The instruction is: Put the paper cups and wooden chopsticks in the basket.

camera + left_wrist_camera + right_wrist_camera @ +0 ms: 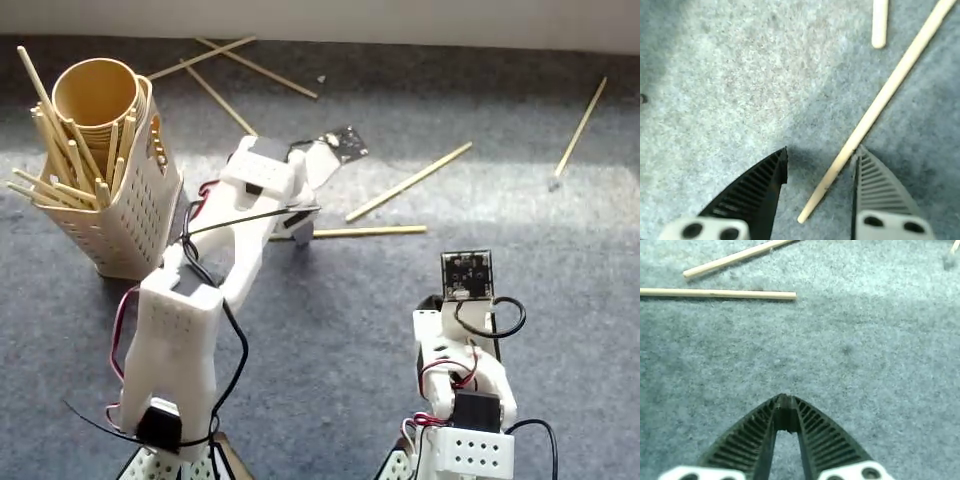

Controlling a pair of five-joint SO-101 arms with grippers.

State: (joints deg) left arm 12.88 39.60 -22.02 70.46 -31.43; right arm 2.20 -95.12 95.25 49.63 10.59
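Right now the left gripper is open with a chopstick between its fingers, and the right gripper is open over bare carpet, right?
No. The right gripper is shut, its fingertips meeting, as the right wrist view shows. The rest holds: it is over bare carpet, and the left gripper is open with a chopstick between its fingers.

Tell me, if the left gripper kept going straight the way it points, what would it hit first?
Most likely the pale wooden chopstick lying on the grey carpet: its end sits between the left gripper's open fingers, close beside one. How far off is unclear.
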